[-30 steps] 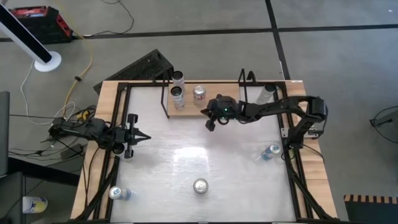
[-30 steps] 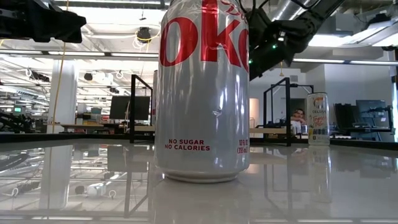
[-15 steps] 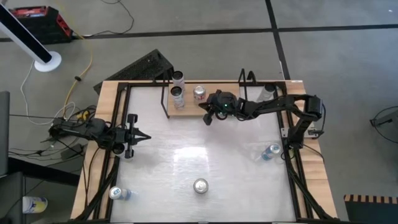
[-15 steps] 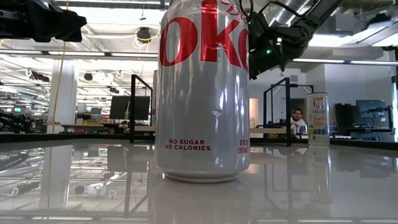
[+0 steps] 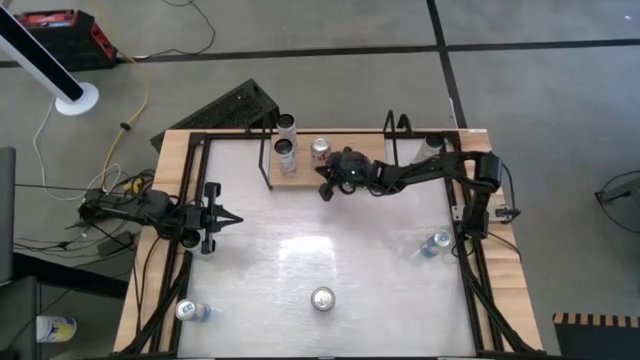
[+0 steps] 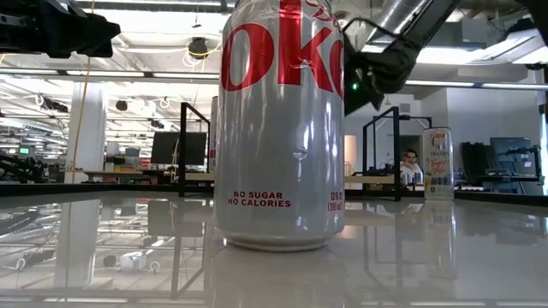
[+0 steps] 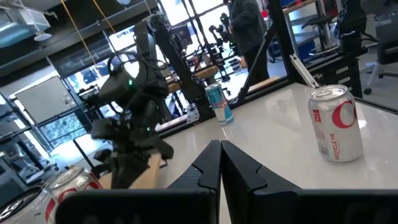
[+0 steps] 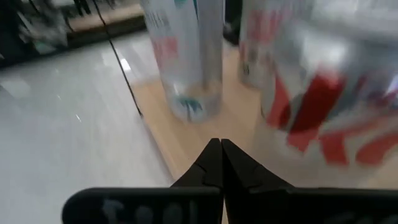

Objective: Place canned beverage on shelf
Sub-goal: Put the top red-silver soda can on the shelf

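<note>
The shelf (image 5: pixel 300 170), a light-wood board in a black wire frame, stands at the table's far edge. Three cans stand on it: two slim ones (image 5: pixel 286 150) and a red-and-silver one (image 5: pixel 320 149). My right gripper (image 5: pixel 324 190) is shut and empty. It hovers at the shelf's near edge beside the red-and-silver can (image 8: pixel 323 93), its fingertips (image 8: pixel 219 149) over the wood board (image 8: pixel 186 134). A Diet Coke can (image 5: pixel 322 298) stands upright near the table's front edge. My left gripper (image 5: pixel 232 221) waits shut at the table's left side.
One can (image 5: pixel 190 311) stands at the near left corner. Another (image 5: pixel 435 243) stands by the right edge, and a third (image 5: pixel 430 148) is at the far right. Black frame posts (image 5: pixel 392 130) rise beside the shelf. The white tabletop (image 5: pixel 300 250) lies bare between the arms.
My right gripper has moved toward the table's left edge and the shelf, sinking slightly, and now stands close to the red-and-silver can. The cans have kept their places.
</note>
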You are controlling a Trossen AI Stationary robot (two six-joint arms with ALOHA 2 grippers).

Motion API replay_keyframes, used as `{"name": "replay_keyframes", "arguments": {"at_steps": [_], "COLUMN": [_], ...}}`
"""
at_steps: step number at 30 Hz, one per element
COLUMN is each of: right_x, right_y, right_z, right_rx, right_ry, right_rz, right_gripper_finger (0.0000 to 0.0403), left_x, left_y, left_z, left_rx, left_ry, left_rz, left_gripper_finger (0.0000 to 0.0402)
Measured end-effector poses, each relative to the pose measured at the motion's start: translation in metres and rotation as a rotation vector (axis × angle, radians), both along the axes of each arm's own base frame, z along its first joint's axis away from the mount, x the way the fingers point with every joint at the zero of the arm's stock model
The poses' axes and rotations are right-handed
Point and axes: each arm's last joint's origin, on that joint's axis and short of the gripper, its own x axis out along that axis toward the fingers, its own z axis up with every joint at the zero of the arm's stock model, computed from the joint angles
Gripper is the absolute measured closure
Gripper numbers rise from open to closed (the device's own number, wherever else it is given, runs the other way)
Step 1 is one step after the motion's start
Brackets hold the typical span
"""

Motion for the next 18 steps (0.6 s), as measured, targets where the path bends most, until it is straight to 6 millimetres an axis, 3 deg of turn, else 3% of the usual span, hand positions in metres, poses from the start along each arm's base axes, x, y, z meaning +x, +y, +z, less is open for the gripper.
{"name": "replay_keyframes", "arguments": {"at_steps": [18], "right_x": [0.007], "right_y": [-0.019], "right_z": [0.016], "right_rx": [-0.02], "right_ry": [0.306], "right_rz": [0.026], "right_gripper_finger": [0.0385], "left_x": [0.0], "left_y": [0.0], "left_z": [-0.002], "left_rx": [0.007], "left_ry": [0.018], "left_rz": [0.008], "left_gripper_finger": [0.0402]}}
